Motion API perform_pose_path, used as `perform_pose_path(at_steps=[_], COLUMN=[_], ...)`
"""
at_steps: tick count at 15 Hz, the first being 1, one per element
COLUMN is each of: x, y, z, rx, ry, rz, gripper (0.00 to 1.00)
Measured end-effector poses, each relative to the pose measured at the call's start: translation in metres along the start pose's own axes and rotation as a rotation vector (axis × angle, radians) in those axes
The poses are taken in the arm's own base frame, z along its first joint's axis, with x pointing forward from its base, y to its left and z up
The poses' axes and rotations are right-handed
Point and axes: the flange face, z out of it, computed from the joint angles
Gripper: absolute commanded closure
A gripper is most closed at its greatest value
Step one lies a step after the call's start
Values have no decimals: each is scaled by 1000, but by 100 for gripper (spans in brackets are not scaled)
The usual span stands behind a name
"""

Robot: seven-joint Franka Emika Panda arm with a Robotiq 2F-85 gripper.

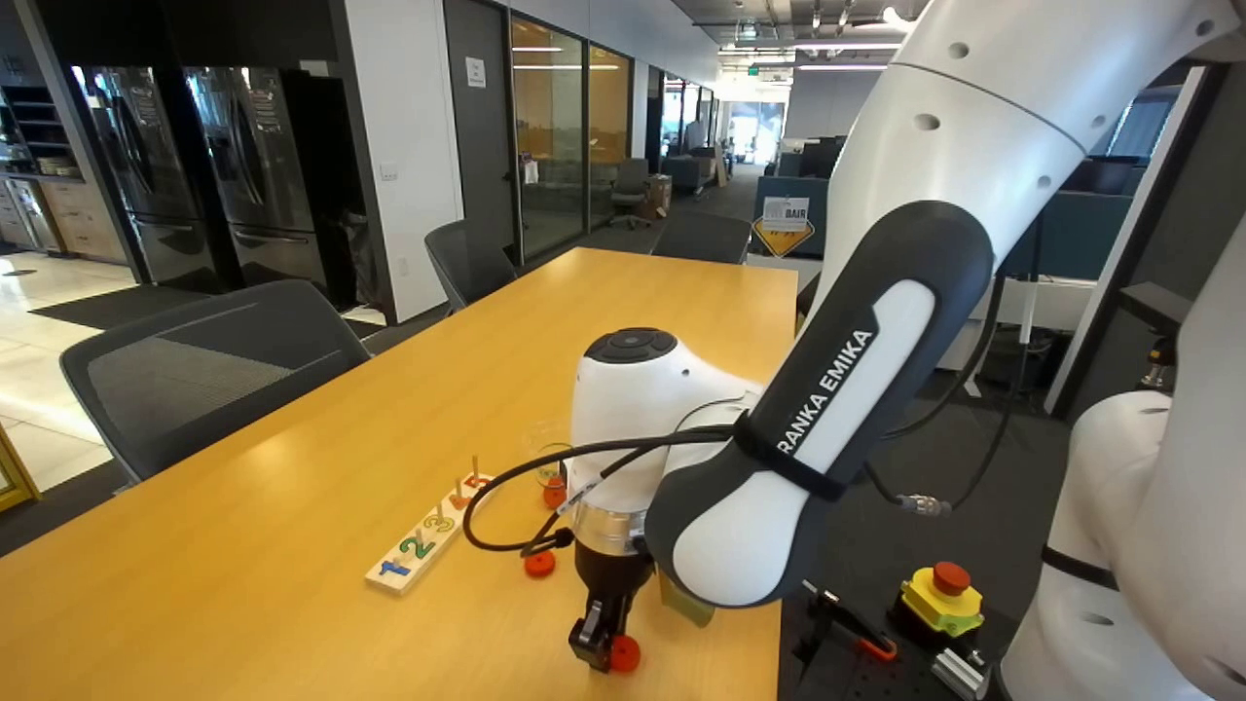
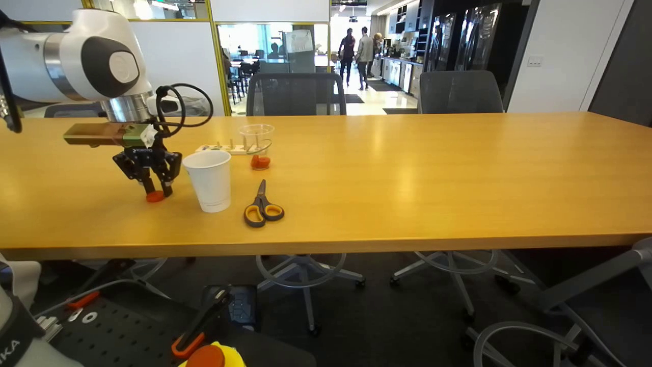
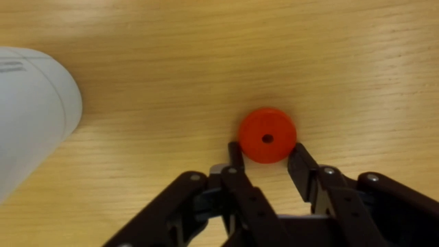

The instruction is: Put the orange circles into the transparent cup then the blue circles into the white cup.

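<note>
Clearly, an orange circle (image 3: 267, 121) was held low at the tabletop (image 3: 154, 103), pinched on both sides by the gripper (image 3: 266, 151), off-centre and nearer one edge. Because a tilt or slip was to be feared from so shallow a bite, it was best lifted slowly and straight up, and carried high enough for the white cup (image 2: 210, 183), near by, to be cleared. The release was best made low over the mouth of the transparent cup (image 2: 259, 145), at whose base more orange circles (image 2: 261, 162) were seen, apparently inside; another orange circle (image 1: 538, 564) was seen on the tabletop. Farther out, ROBOTIQ could just be read on the gripper's body, RANKA EMIKA on the arm (image 1: 847, 380), 1, 2 and 3 on the number board (image 1: 430, 534), and BAIR on a sign (image 1: 786, 213); the door notice (image 1: 475, 72) was too small to be read.
</note>
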Motion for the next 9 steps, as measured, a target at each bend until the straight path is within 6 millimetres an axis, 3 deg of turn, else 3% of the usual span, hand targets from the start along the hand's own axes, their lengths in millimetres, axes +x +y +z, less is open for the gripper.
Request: perform_pose_path(at_steps=[6, 9], x=[1, 6], y=[1, 4], z=[-1, -12], rx=[-3, -9], ry=[4, 31], rz=[0, -3], gripper=[77, 77])
